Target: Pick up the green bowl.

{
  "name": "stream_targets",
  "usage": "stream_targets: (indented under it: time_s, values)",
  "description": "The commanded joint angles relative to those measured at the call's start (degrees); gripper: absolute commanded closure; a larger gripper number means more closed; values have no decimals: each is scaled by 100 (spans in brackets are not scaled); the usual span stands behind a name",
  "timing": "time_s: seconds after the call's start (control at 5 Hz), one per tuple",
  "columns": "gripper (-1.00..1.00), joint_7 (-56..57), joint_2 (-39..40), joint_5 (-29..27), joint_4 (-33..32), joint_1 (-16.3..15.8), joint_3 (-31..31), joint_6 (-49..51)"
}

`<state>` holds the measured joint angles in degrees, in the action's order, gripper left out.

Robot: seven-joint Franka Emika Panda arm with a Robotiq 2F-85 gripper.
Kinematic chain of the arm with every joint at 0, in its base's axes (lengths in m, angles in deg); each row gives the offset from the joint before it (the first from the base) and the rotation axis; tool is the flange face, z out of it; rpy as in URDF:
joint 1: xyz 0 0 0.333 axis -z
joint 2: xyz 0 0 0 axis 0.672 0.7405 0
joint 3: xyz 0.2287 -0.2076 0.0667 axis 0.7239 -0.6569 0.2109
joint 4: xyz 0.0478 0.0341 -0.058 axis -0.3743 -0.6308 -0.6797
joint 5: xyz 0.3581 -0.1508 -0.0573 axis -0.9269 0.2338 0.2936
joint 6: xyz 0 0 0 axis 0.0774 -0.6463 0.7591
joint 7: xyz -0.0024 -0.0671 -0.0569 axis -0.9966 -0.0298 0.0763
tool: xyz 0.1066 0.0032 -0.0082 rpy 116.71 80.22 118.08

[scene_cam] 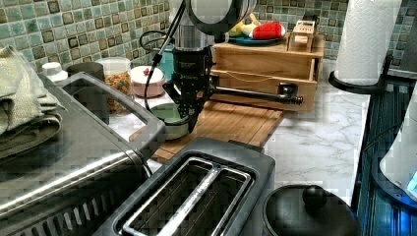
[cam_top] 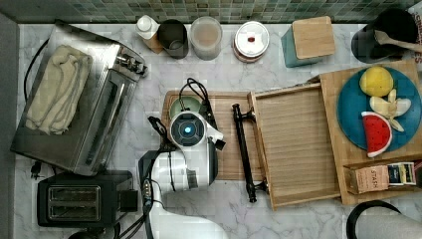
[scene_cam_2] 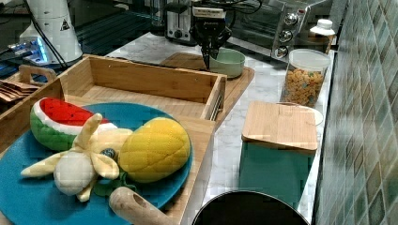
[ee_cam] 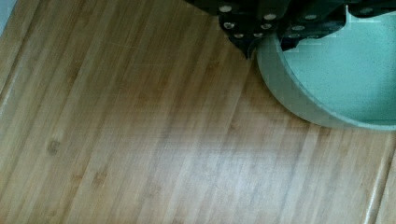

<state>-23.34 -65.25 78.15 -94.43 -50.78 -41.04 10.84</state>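
Your gripper point(ee_cam: 266, 44) straddles the green bowl point(ee_cam: 336, 79) rim w/ fingers pinching it, bowl on wooden board point(ee_cam: 140, 140)

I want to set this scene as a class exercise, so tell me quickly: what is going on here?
A single robot arm is working at a kitchen counter. Its gripper is down at the rim of the green bowl, with the fingers straddling the bowl's wall in the wrist view. The bowl sits on a wooden board beside an open wooden drawer tray. It looks to be resting on the board, not yet lifted. Nearby stand a toaster oven and a blue plate of toy fruit.
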Motion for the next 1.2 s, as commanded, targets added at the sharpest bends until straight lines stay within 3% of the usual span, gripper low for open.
stream_targets:
  time_s: [0.2,0.4,0.6,0.8,1.0,1.2]
  values:
    - [100,-269,-602,914,165,-207,-188,505]
    - [100,451,-1135,379,523,146,-47,1314]
    - [100,142,-1566,690,940,76,-213,1850]
    - [100,494,-1840,300,1409,254,-380,2641]
    - [100,516,-2236,281,1685,356,-615,3216]
    - [100,155,-2430,652,1769,381,-736,3425]
